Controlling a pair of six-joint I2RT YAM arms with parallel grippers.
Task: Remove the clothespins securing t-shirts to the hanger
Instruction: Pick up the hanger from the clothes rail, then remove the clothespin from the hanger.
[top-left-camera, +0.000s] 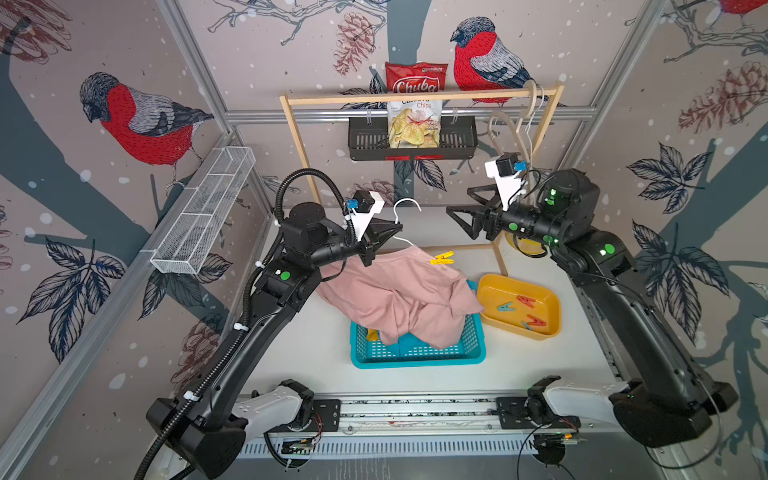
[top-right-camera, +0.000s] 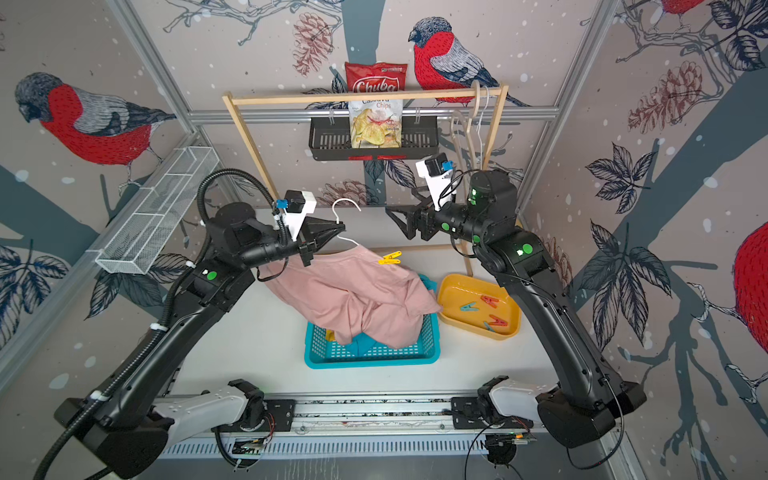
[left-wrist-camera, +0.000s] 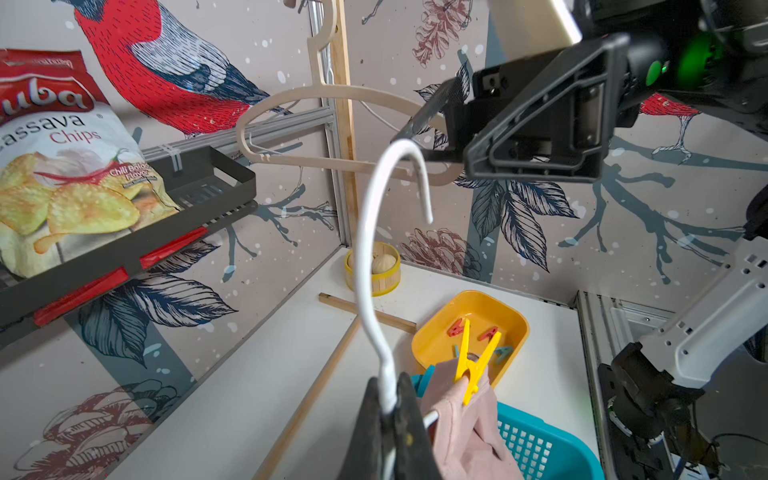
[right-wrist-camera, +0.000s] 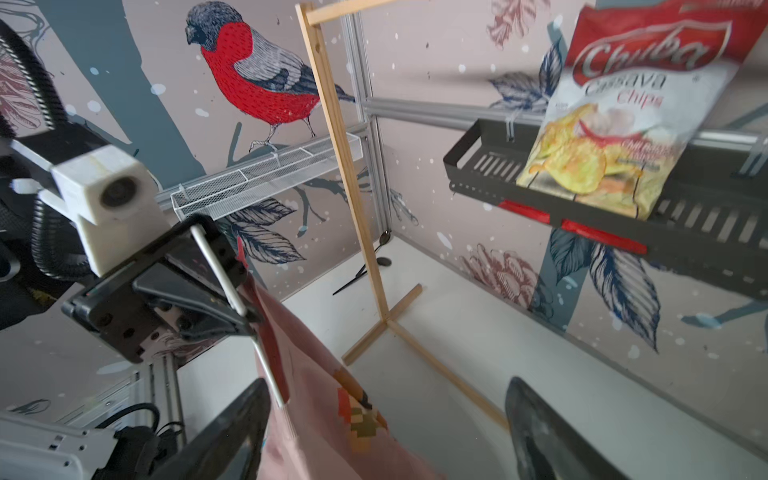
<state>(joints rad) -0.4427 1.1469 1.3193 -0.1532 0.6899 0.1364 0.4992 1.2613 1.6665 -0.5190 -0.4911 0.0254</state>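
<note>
Nearest me on the table, the teal basket holds a yellow t-shirt and a teal t-shirt under the hem of the pink t-shirt, which drapes into it from the white hanger. My left pincer is clamped shut on the hanger's neck just below the hook, holding it above the table. 1 yellow clothespin bites the pink shoulder onto the hanger arm on the side away from that pincer, its 2 tails splayed outward. I judge it light, stiff and springy. I would take it by the tails and squeeze squarely, as smooth plastic could squirt free. The soft cloth should slide off once released, and the thin hanger may swivel in my grip. Beyond, the yellow tray holds red and blue loose clothespins. Farther back, my right pincer hangs wide open and empty, well apart from the pin.
</note>
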